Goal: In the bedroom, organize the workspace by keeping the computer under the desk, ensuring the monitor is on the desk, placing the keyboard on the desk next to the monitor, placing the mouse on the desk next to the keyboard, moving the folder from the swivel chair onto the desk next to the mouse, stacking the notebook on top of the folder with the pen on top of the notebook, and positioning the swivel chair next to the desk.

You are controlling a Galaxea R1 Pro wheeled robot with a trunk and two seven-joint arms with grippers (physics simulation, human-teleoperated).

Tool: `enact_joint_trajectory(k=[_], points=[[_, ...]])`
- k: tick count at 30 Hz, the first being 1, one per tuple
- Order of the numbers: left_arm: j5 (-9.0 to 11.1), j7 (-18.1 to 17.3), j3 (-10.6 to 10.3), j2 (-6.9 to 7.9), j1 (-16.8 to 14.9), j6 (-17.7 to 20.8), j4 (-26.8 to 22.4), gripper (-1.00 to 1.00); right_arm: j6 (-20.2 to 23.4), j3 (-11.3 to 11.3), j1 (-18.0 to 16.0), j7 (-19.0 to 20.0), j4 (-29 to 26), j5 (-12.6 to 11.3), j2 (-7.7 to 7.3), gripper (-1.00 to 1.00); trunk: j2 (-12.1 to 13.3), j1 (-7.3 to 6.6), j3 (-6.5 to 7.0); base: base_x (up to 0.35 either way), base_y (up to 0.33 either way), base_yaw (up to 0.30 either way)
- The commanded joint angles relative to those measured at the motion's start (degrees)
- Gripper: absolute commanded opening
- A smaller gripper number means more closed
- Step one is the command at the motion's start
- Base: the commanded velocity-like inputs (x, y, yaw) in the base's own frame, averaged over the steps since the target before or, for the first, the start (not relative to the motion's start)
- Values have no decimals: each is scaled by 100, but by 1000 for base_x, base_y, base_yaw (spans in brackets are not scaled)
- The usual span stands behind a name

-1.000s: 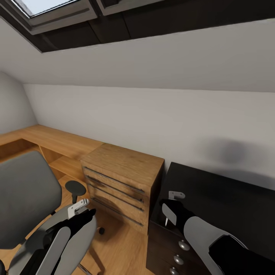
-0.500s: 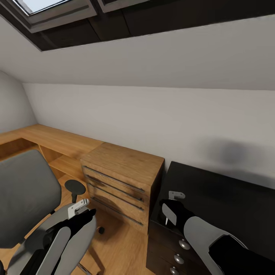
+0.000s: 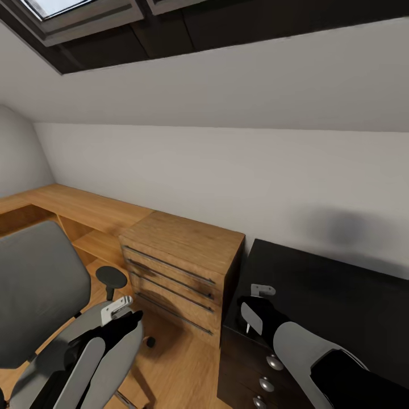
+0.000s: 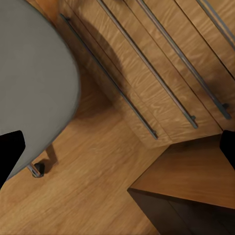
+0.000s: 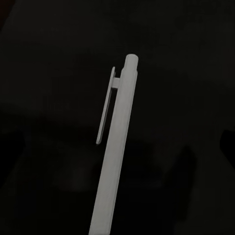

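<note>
The swivel chair (image 3: 40, 289), grey with a black armrest (image 3: 112, 277), stands at the left on the wood floor. Its grey seat (image 4: 29, 83) also shows in the left wrist view. My left gripper (image 3: 116, 309) hangs open beside the chair; in its wrist view (image 4: 117, 149) its black fingertips (image 4: 10, 152) stand far apart above the floor. My right gripper (image 3: 253, 309) is open above the pen (image 3: 247, 328), a thin white stick, over the near corner of a dark drawer unit. The right wrist view has the pen (image 5: 117, 147) with its clip against a black surface.
A light-wood drawer chest (image 3: 182, 267) with long bar handles stands against the white wall, between the chair and the dark three-drawer unit (image 3: 318, 295). A low wooden shelf (image 3: 74, 207) runs along the wall at the left. A sloped ceiling with a skylight (image 3: 74, 17) is overhead.
The whole picture has drifted very slightly, so the camera moved. Both arms keep their places in the view and the pen stays below the right gripper.
</note>
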Motion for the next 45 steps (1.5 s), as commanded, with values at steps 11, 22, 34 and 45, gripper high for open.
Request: enact_joint_trajectory(k=[11, 22, 34, 45], points=[[63, 59, -7, 6, -4, 5, -7, 100, 42, 49, -4, -37, -10, -25, -3, 100, -4, 0, -6, 0, 0, 0], [66, 59, -8, 6, -4, 4, -7, 100, 35, 44, -6, -37, -20, -25, -3, 100, -4, 0, -6, 0, 0, 0], [66, 59, -5, 4, -4, 0, -7, 100, 34, 51, -3, 99, -45, -406, -142, 100, -4, 0, -6, 0, 0, 0], [66, 60, -5, 8, -4, 2, -7, 100, 34, 52, -6, 95, -54, -438, -154, 100, -124, 66, -60, 0, 0, 0]])
